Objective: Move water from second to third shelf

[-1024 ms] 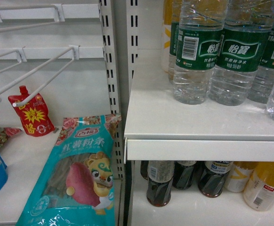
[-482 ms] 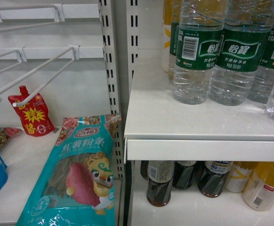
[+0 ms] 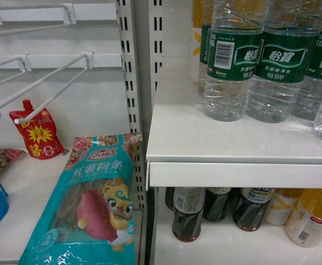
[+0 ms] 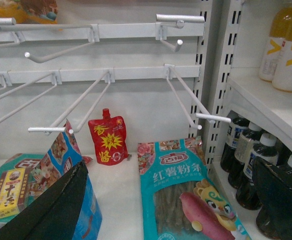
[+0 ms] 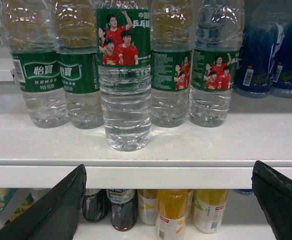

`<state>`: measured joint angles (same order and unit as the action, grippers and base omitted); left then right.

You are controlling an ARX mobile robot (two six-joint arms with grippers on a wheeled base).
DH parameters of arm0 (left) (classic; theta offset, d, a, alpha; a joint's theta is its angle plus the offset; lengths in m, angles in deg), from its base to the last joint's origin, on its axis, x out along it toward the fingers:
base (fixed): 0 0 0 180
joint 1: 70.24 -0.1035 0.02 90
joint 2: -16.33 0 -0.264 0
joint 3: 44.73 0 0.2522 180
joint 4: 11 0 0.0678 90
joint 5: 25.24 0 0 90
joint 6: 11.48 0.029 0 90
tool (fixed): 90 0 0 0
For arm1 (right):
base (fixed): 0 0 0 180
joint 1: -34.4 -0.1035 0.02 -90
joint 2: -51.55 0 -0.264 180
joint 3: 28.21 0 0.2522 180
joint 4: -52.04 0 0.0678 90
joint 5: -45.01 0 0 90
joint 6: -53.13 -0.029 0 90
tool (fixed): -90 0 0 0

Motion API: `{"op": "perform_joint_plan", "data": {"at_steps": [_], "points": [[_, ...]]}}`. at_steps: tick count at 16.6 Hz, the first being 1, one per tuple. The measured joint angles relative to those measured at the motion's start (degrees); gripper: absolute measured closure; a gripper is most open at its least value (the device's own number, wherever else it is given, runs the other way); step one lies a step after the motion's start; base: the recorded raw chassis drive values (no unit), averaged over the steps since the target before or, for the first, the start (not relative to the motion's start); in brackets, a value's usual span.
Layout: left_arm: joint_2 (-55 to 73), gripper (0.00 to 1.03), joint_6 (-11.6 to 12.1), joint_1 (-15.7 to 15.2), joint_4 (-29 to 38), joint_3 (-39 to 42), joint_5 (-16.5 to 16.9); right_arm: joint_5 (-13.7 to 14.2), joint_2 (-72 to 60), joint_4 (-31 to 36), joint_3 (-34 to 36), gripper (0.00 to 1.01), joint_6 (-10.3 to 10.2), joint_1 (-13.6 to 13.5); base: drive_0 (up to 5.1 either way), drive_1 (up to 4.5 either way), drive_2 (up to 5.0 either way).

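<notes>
Several bottles of water stand in a row on a white shelf (image 5: 226, 145). One water bottle (image 5: 124, 100), clear and ribbed with a green label of people in red shirts, stands forward of the row. My right gripper (image 5: 168, 167) is open in front of the shelf's front edge, below that bottle and apart from it. In the head view the water bottles (image 3: 230, 66) are at the upper right, and neither gripper shows there. My left gripper (image 4: 169, 165) is open over the neighbouring bay, holding nothing.
Under the water shelf stand dark bottles (image 3: 187, 215) and yellow drink bottles (image 5: 175, 212). Blue bottles (image 5: 266, 55) sit right of the water. The left bay holds a teal noodle bag (image 3: 91, 204), a red pouch (image 3: 36, 135) and wire hooks (image 4: 186, 97). A slotted upright (image 3: 128, 83) divides the bays.
The head view has shifted very slightly, so the bottles sit a touch higher in it. Nothing on the shelves has moved.
</notes>
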<state>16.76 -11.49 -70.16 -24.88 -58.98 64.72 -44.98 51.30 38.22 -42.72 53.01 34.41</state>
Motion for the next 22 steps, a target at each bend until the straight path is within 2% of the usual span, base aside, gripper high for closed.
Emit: {"op": "perform_joint_plan", "data": {"at_steps": [22], "points": [[0.0,0.05,0.0,0.0,-0.2,0.0,0.0,0.0,0.0,-0.2,0.0,0.03,0.0,0.0,0.0,0.0,0.0]]}}
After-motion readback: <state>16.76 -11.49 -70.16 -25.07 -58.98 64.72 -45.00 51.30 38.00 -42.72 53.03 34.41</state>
